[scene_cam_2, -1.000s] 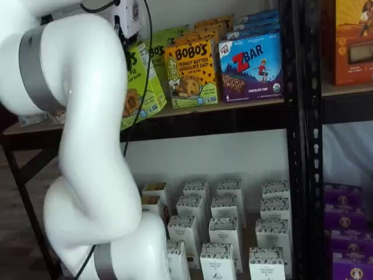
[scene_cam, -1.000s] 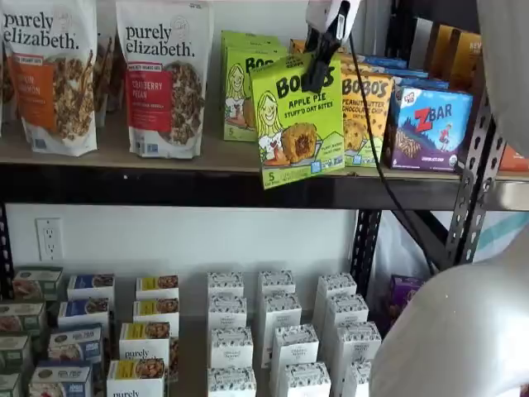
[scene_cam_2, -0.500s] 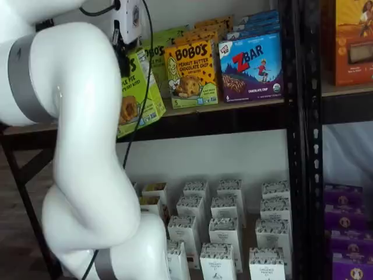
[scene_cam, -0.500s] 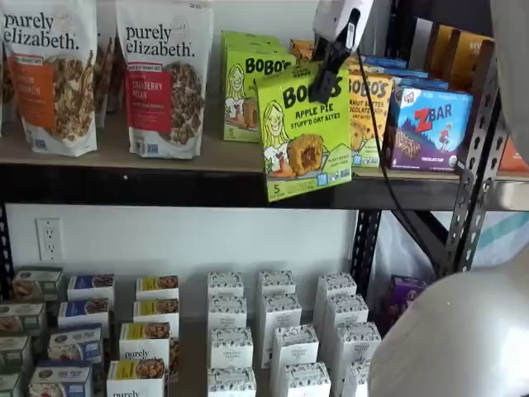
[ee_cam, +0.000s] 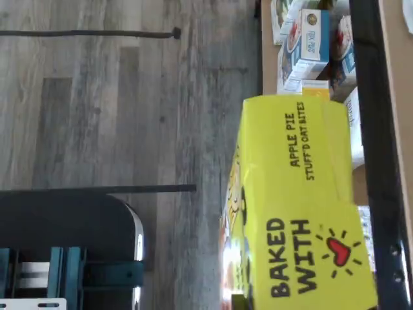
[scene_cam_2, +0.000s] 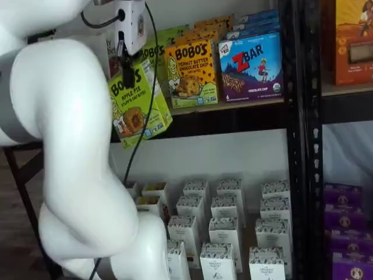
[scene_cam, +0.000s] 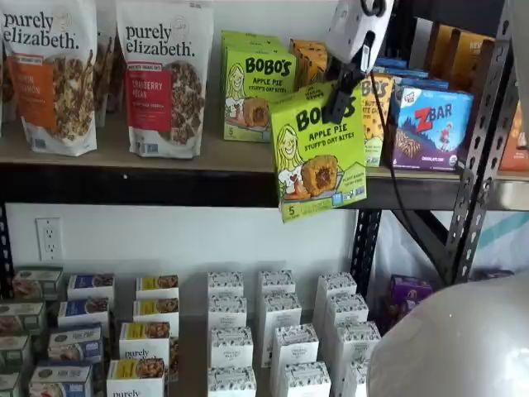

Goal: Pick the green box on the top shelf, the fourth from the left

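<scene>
Green box (scene_cam: 319,153), a lime carton lettered "BOBO'S Apple Pie Stuff'd Oat Bites" with a cartoon girl and a filled oat bite, is seen in both shelf views tilted and held clear of the top shelf (scene_cam: 165,184), in front of its black beam. It is clenched at its upper edge by the hand (scene_cam: 339,98).

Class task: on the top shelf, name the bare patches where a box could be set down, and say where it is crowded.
Bare board shows on the top shelf in front of the remaining Bobo's box, beside the granola bags. Toward the ZBar box it is crowded, cartons touching. The tool holds the green box out past the shelf front.
</scene>
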